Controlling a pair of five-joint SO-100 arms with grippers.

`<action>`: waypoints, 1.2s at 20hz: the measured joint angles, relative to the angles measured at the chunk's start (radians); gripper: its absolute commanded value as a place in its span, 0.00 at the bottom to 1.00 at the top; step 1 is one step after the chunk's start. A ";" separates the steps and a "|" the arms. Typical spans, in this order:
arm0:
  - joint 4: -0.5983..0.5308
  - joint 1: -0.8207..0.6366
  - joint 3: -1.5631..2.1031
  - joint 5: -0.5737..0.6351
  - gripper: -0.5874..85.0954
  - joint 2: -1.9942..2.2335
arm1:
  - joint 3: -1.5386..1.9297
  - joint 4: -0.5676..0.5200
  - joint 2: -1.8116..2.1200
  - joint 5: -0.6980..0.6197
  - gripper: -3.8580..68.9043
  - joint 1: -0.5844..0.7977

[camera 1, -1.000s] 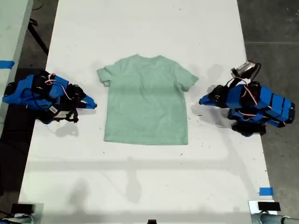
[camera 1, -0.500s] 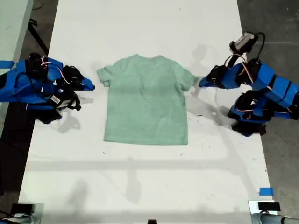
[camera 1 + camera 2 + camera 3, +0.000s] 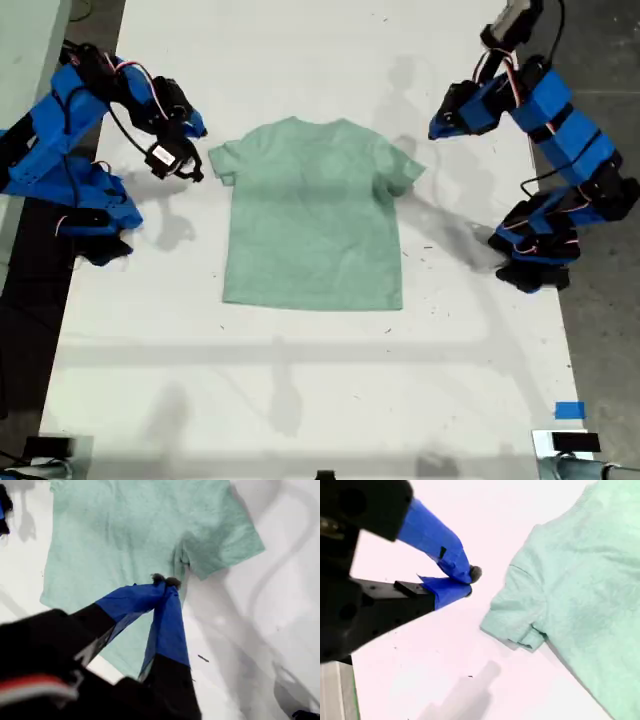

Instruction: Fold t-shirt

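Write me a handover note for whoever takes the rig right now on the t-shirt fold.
My first gripper: shut, empty, held up near the sleeve on the exterior view's right.
My second gripper: shut, empty, over bare table just off the sleeve on the exterior view's left.
The t-shirt: lies flat and spread out mid-table, both sleeves out, collar toward the exterior view's top; the sleeve hems are slightly curled.
Done: nothing folded yet, no grasp made.
Left: open both grippers, take hold of the cloth, and make every fold.
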 measured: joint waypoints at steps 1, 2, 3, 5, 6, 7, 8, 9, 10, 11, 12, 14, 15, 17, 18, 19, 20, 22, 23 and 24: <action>0.018 -0.018 -0.052 0.023 0.06 -0.051 | -0.046 0.031 -0.032 -0.025 0.12 0.017; 0.032 -0.029 -0.089 0.040 0.14 -0.086 | -0.080 0.058 -0.064 -0.057 0.23 0.029; 0.038 -0.038 -0.109 0.052 0.20 -0.106 | -0.103 0.077 -0.087 -0.089 0.34 0.034; 0.043 -0.051 -0.118 0.077 0.26 -0.127 | -0.110 0.083 -0.120 -0.156 0.41 0.037; 0.043 -0.055 -0.120 0.087 0.28 -0.135 | -0.110 0.083 -0.130 -0.186 0.43 0.037; 0.043 -0.058 -0.120 0.098 0.30 -0.144 | -0.110 0.083 -0.140 -0.213 0.45 0.040; 0.043 -0.061 -0.120 0.109 0.31 -0.152 | -0.110 0.083 -0.143 -0.241 0.46 0.044; 0.043 -0.063 -0.120 0.117 0.32 -0.160 | -0.110 0.083 -0.143 -0.273 0.46 0.052; 0.043 -0.064 -0.120 0.126 0.32 -0.163 | -0.098 0.075 -0.143 -0.302 0.47 0.061; 0.043 -0.066 -0.120 0.133 0.32 -0.166 | -0.064 0.057 -0.143 -0.331 0.47 0.074; 0.043 -0.067 -0.120 0.140 0.32 -0.169 | -0.018 0.026 -0.143 -0.360 0.47 0.086; 0.043 -0.071 -0.120 0.140 0.32 -0.173 | 0.098 -0.061 -0.143 -0.419 0.47 0.115; 0.043 -0.074 -0.120 0.140 0.32 -0.178 | 0.167 -0.120 -0.143 -0.443 0.47 0.129; 0.043 -0.074 -0.120 0.143 0.32 -0.181 | 0.307 -0.242 -0.144 -0.482 0.46 0.158; 0.043 -0.074 -0.120 0.143 0.32 -0.183 | 0.368 -0.302 -0.149 -0.500 0.46 0.176; 0.043 -0.074 -0.120 0.146 0.32 -0.183 | 0.420 -0.357 -0.161 -0.520 0.46 0.196; 0.043 -0.074 -0.120 0.147 0.32 -0.183 | 0.468 -0.408 -0.175 -0.540 0.46 0.216; 0.043 -0.074 -0.120 0.149 0.32 -0.183 | 0.523 -0.480 -0.218 -0.566 0.46 0.244; 0.043 -0.074 -0.120 0.149 0.32 -0.183 | 0.534 -0.512 -0.249 -0.572 0.46 0.249; 0.043 -0.074 -0.120 0.149 0.32 -0.183 | 0.537 -0.540 -0.278 -0.575 0.46 0.249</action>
